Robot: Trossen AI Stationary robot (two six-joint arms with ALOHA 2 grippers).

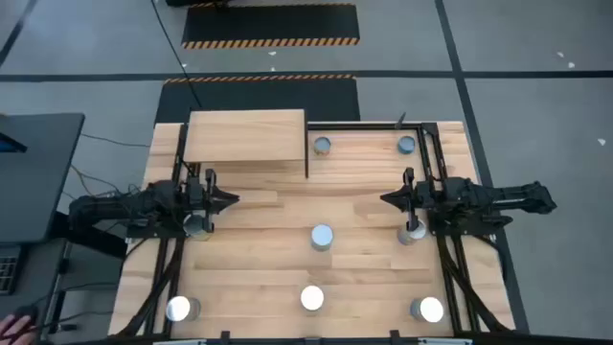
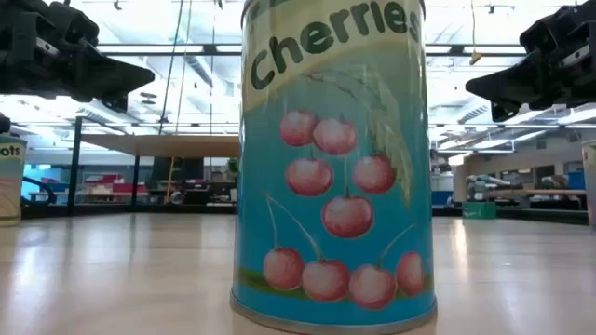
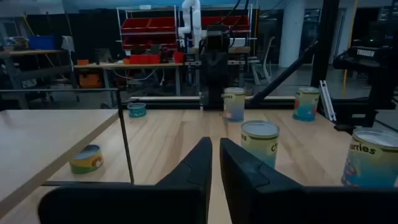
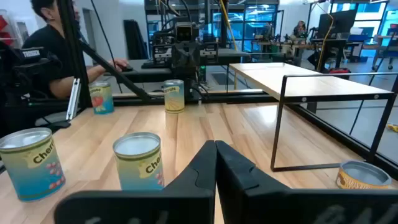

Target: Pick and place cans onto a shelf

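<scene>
Several cans with silver tops stand upright on the tabletop: one at the middle (image 1: 322,237), three along the near edge (image 1: 312,298) (image 1: 179,309) (image 1: 430,309), and two short tins at the far side (image 1: 322,146) (image 1: 407,145). The near-middle can, light blue with cherries, fills the low view (image 2: 331,167). The wooden shelf (image 1: 244,136) stands on black legs at the far left. My left gripper (image 1: 230,200) hovers shut and empty in front of the shelf, above a can (image 1: 196,225). My right gripper (image 1: 388,199) hovers shut and empty, facing it, above another can (image 1: 412,233).
Black frame rails (image 1: 436,163) run along both table sides beside the arms. A person sits beyond the table's left edge in the right wrist view (image 4: 43,50). The middle can also shows ahead of both wrists (image 3: 260,142) (image 4: 138,160).
</scene>
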